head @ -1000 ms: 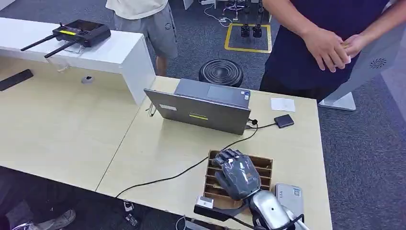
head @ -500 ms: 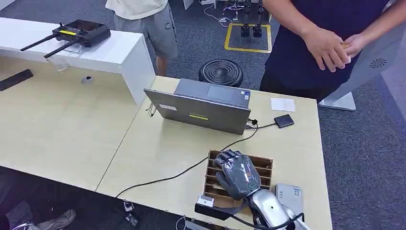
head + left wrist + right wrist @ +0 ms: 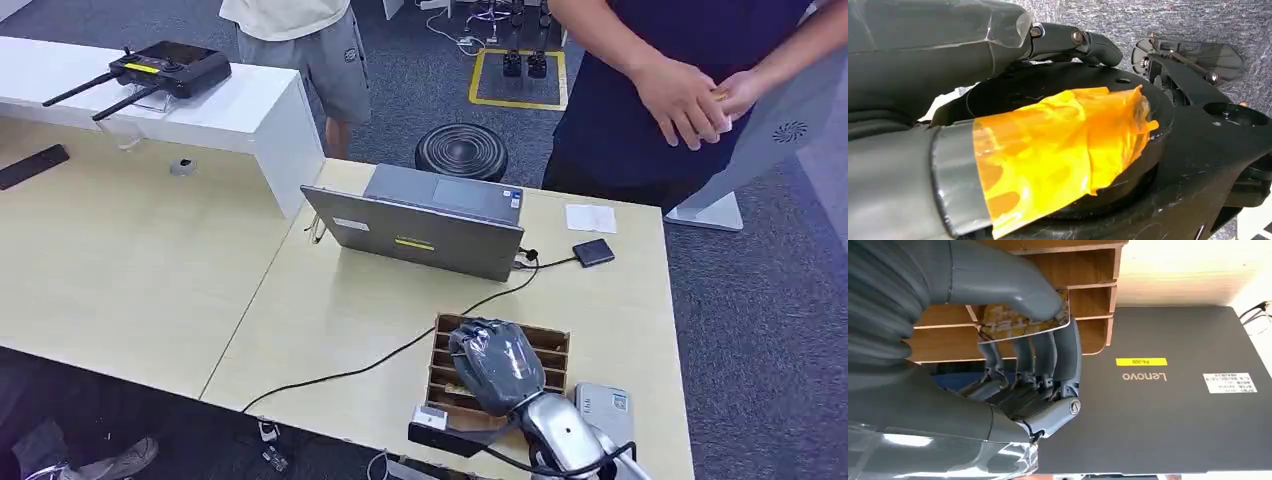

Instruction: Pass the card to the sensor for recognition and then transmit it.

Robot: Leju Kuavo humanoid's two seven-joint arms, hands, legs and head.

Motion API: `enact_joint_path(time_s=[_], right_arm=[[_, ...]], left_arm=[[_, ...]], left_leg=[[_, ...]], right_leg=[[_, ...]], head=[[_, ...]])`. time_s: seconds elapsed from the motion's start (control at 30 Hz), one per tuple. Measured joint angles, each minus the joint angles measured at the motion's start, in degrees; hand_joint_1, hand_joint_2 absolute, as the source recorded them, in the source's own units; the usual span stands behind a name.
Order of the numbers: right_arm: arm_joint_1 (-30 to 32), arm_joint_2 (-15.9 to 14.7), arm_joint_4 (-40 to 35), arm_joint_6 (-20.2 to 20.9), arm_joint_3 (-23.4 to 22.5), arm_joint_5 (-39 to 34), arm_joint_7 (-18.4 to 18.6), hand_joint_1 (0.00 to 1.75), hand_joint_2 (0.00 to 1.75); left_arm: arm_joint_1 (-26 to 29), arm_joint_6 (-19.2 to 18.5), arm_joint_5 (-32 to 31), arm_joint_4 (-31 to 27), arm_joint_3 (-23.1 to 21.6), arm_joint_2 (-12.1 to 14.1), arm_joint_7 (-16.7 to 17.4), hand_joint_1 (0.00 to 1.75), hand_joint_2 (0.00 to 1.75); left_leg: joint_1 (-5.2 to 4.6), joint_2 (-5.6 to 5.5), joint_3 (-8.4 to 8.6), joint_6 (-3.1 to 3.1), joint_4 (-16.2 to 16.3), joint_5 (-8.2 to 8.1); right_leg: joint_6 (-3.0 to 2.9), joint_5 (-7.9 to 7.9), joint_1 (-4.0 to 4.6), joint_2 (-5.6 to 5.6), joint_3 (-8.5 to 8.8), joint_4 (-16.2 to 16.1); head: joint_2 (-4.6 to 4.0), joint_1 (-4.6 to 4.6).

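The right hand [image 3: 497,365] has curled its fingers since a second ago, over the wooden rack [image 3: 552,345]. It now pinches the card [image 3: 1023,320]; lifting toward the sensor [image 3: 593,252] looks next.

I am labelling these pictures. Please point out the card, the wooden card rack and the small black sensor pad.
card [image 3: 1023,322], right wrist view, its patterned face below the thumb.
wooden card rack [image 3: 553,345], head view, its right end.
small black sensor pad [image 3: 593,252], head view, its top face.

Readable text: laptop lid only.
I read "Lenovo" on the laptop lid [image 3: 1168,390], upside down in my right wrist view; yellow sticker [image 3: 1141,361] and white label [image 3: 1229,382] print too small.
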Motion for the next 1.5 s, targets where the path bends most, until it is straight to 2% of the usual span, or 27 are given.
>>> enact_joint_path(time_s=[0.2, 0.3, 0.43, 0.73, 1.17, 1.5], right_arm=[[-0.19, 0.0, 0.09, 0.26, 0.0, -0.18, 0.0, 1.62, 1.75], [-0.31, 0.0, 0.09, 0.59, 0.0, -0.33, 0.07, 1.71, 1.75], [-0.42, 0.02, 0.09, 1.01, -0.02, -0.59, 0.11, 1.75, 1.75], [-0.45, 0.31, -0.81, 0.72, -0.7, -1.88, 0.15, 1.75, 1.75], [0.15, 0.02, -8.37, 1.47, -4.37, -5.48, 0.07, 1.75, 1.75], [0.64, -2.53, -15.25, 4.52, -6.64, -10.9, -1.9, 1.75, 1.75]], left_arm=[[-0.01, 0.02, 0.0, 0.0, -0.02, -0.02, 0.0, 0.0, 0.0], [-0.02, 0.04, 0.0, 0.0, -0.02, -0.02, 0.0, 0.0, 0.0], [-0.03, 0.11, 0.0, 0.0, -0.02, -0.02, 0.0, 0.0, 0.0], [-0.04, 0.13, 0.02, 0.0, -0.02, -0.02, 0.0, 0.0, 0.0], [-0.02, 0.13, 0.02, 0.0, 0.39, -0.09, 0.0, 0.0, 0.0], [0.01, 0.11, 0.04, 0.0, 1.27, -0.09, -0.33, 0.0, 0.0]], left_leg=[[0.0, 0.0, 0.0, 0.0, 0.0, 0.0], [0.0, 0.0, 0.0, 0.0, 0.0, 0.0], [0.0, 0.0, 0.01, 0.0, 0.0, 0.0], [0.0, 0.01, 0.01, 0.0, 0.0, 0.0], [0.0, 0.02, 0.02, 0.0, 0.0, 0.0], [0.0, 0.02, 0.01, 0.0, 0.01, 0.0]], right_leg=[[0.0, 0.0, 0.0, 0.0, 0.0, 0.0], [0.0, 0.0, 0.0, 0.0, 0.0, 0.0], [0.0, 0.0, 0.0, 0.0, 0.0, 0.0], [0.0, 0.0, 0.0, 0.01, 0.0, 0.0], [0.0, 0.0, 0.0, 0.03, -0.02, 0.0], [0.0, 0.0, 0.0, 0.03, -0.02, -0.01]], head=[[0.0, 0.0], [0.0, 0.0], [0.0, 0.0], [0.0, 0.0], [0.0, 0.0], [0.0, 0.0]])
